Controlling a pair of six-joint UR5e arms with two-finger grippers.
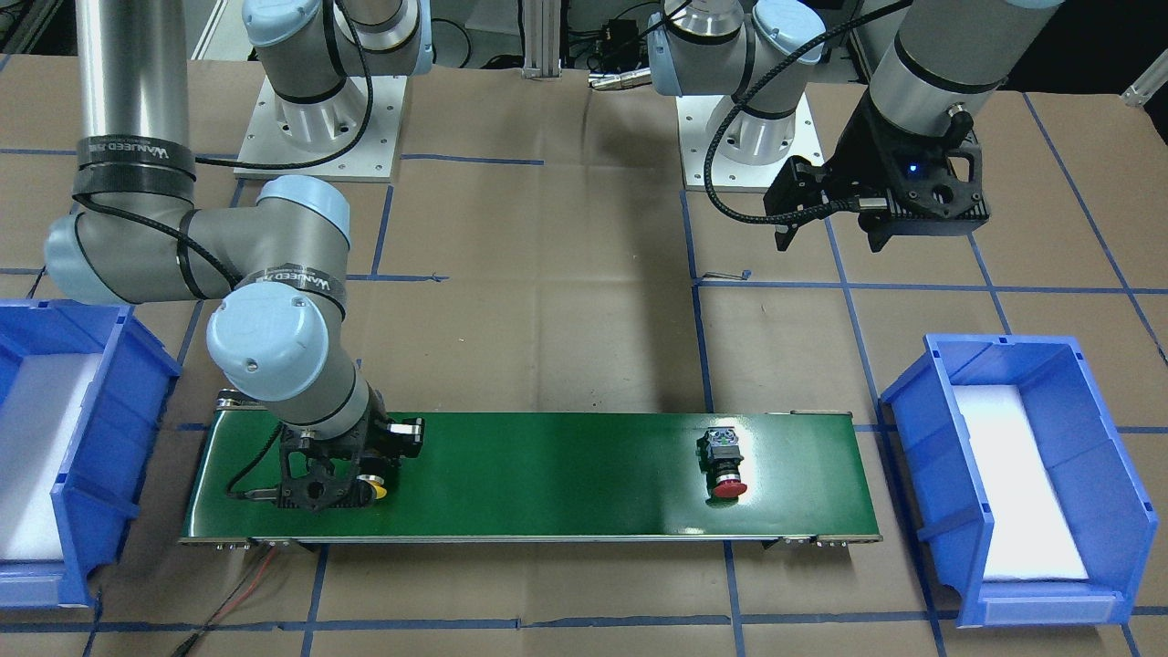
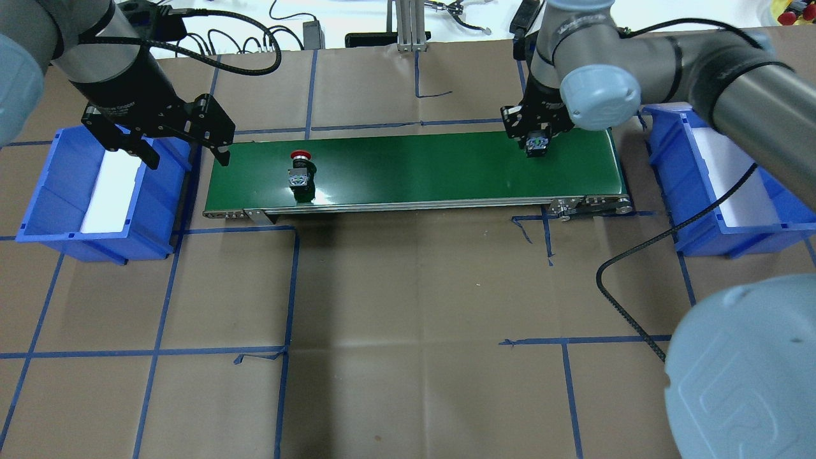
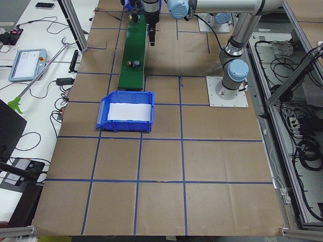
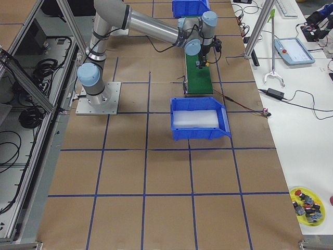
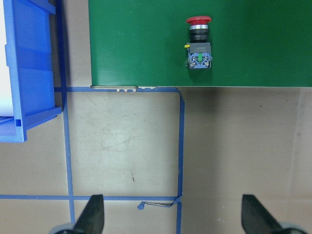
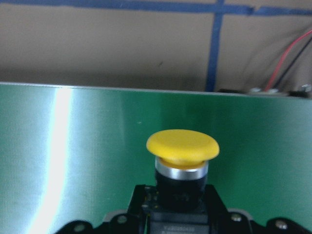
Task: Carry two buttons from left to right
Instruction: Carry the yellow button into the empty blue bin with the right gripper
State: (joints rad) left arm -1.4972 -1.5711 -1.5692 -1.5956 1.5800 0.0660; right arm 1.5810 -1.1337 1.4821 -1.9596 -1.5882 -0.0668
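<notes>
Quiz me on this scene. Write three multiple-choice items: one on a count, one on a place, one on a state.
1. How many blue bins are there? A one; B two; C three.
2. Where does the red button lie? A in a bin; B on the brown paper; C on the green belt.
3. How is the left pincer? A open and empty; B shut on a button; C shut on a cable.

Answers:
1 B: one bin sits off each end of the belt.
2 C: it lies on the belt, toward the robot's left end.
3 A: its wrist view shows it spread wide with nothing held.
</notes>
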